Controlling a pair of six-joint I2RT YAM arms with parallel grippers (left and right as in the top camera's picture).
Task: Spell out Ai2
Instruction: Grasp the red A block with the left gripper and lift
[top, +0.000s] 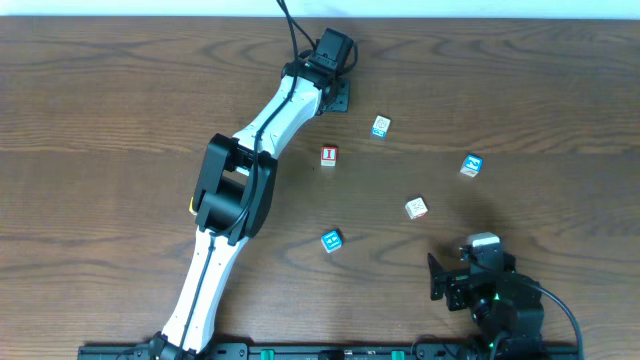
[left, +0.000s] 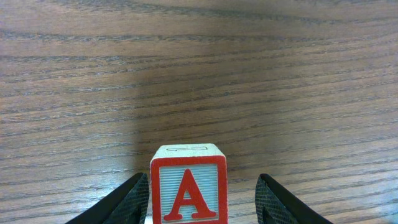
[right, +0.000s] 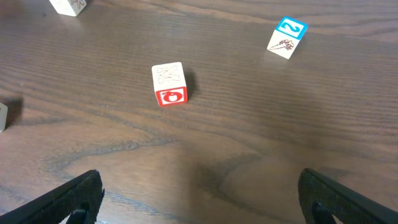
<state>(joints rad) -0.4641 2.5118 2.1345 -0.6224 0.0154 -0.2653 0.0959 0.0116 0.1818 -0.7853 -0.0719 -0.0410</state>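
Note:
A red letter A block (left: 188, 186) stands upright on the wood between the fingers of my left gripper (left: 202, 208). The jaws are open, with a clear gap on the block's right side. In the overhead view the left gripper (top: 337, 97) is at the far middle of the table and hides the A block. A red I block (top: 329, 155) lies just in front of it. A blue 2 block (top: 471, 165) lies tilted at the right and also shows in the right wrist view (right: 286, 37). My right gripper (top: 440, 278) is open and empty at the near right (right: 202, 205).
A blue-faced block (top: 381, 126), a block with a red face (top: 416, 207) and another blue block (top: 332, 240) lie scattered mid-table. The red-faced one is ahead of the right gripper (right: 168, 84). The left arm (top: 230, 200) stretches diagonally across the table.

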